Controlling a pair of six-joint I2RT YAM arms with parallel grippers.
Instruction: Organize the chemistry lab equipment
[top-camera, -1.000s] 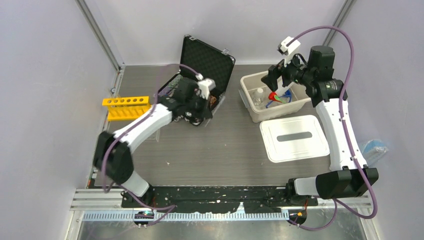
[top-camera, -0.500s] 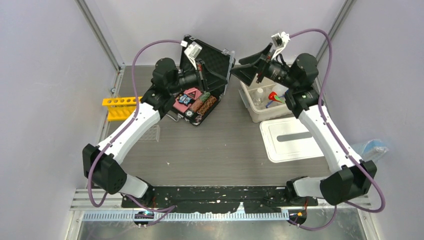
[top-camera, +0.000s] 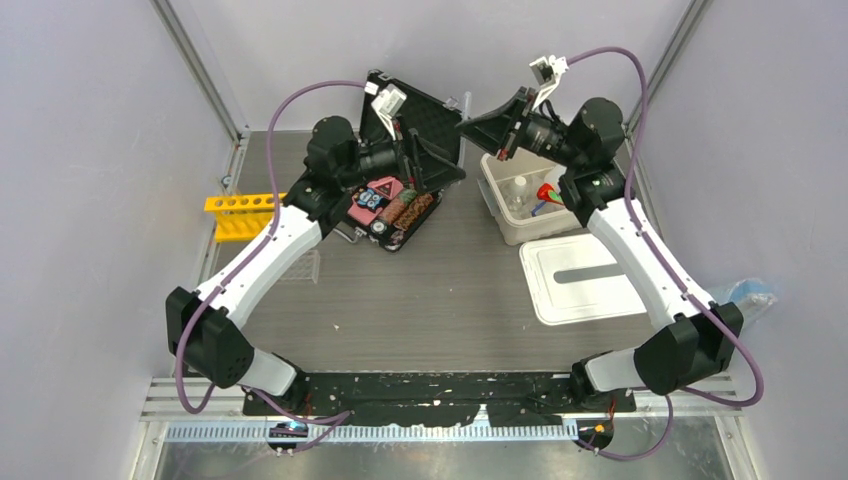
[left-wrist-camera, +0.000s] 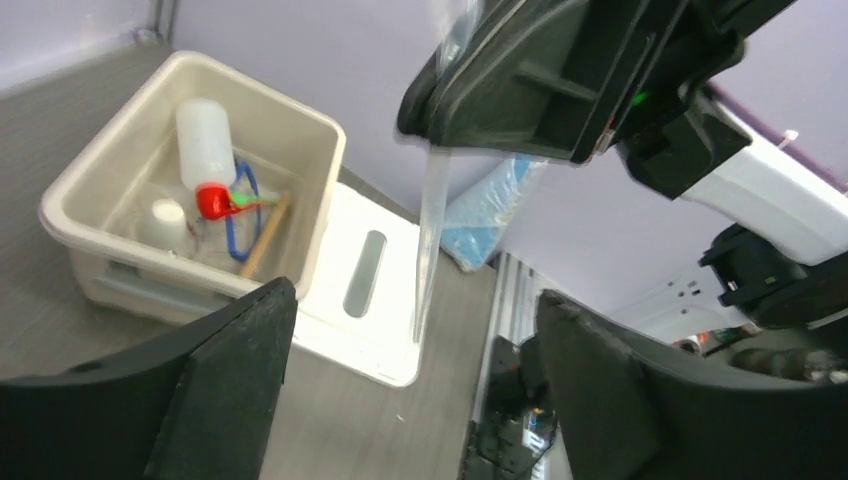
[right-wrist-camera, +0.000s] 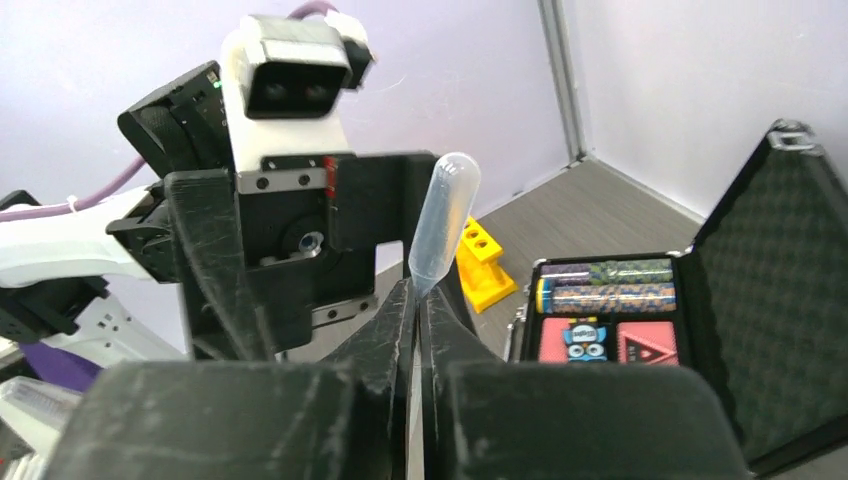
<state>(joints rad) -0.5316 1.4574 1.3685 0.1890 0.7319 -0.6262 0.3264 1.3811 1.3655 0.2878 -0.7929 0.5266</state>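
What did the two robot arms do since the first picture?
Both arms swung up and met between the black case and the bin. The left gripper opened; the right gripper closed on the clear pipette between them. The yellow tube rack, bin, lid and case stayed put.

both arms are up and reaching inward, fingertips near each other. the white-and-black left arm (top-camera: 270, 250) stretches in from the left, and its black two-finger left gripper (left-wrist-camera: 415, 300) has its jaws spread wide. the white-and-black right arm (top-camera: 640, 260) bends in from the right, its black right gripper (right-wrist-camera: 415, 295) pinched tight on a clear plastic pipette (right-wrist-camera: 440, 215), bulb up.
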